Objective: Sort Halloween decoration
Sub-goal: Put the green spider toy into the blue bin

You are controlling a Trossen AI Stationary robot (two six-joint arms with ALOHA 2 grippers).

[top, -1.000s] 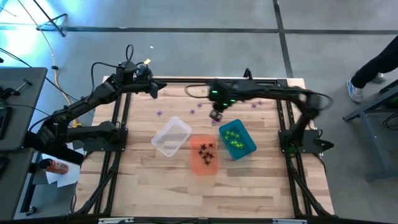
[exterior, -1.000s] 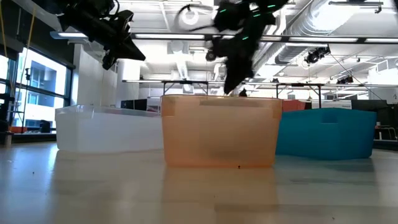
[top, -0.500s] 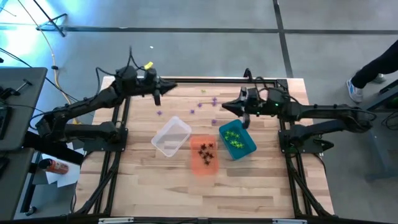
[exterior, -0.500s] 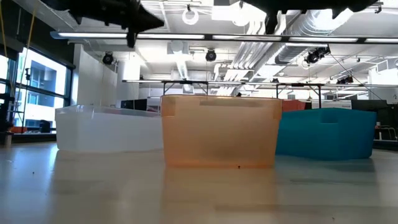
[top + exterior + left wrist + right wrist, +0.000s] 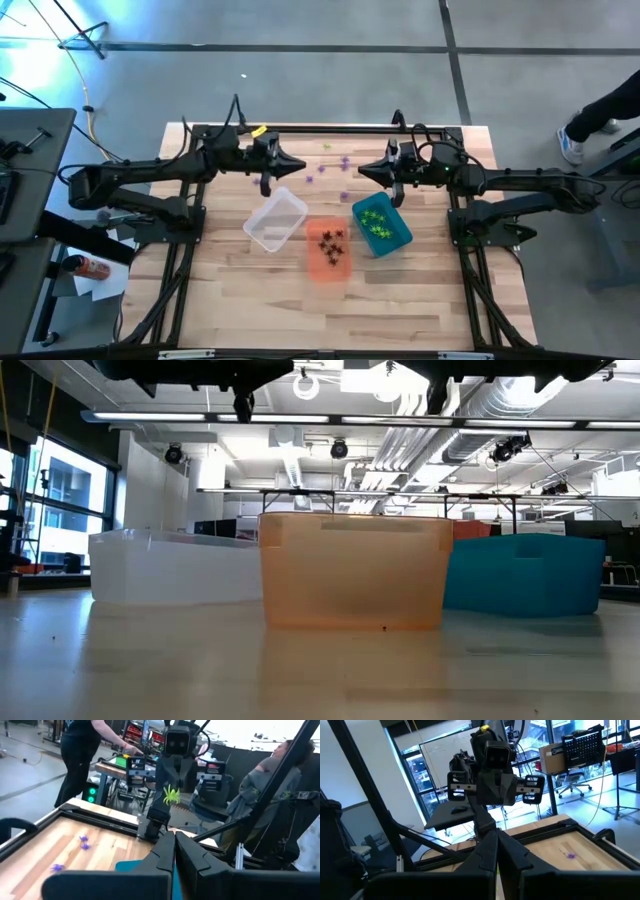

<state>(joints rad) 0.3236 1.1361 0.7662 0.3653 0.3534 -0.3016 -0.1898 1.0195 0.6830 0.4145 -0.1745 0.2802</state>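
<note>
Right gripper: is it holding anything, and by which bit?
Yes. The right gripper pinches a green spider by its upper part between its fingers; the legs hang below.

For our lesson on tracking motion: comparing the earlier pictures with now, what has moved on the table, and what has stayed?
The right arm drew back from the table's middle to its own side. The right gripper, shut on a green spider, hangs by the teal bin. The left gripper, shut, swung from the rear corner toward the clear bin. All three bins stayed put.
</note>
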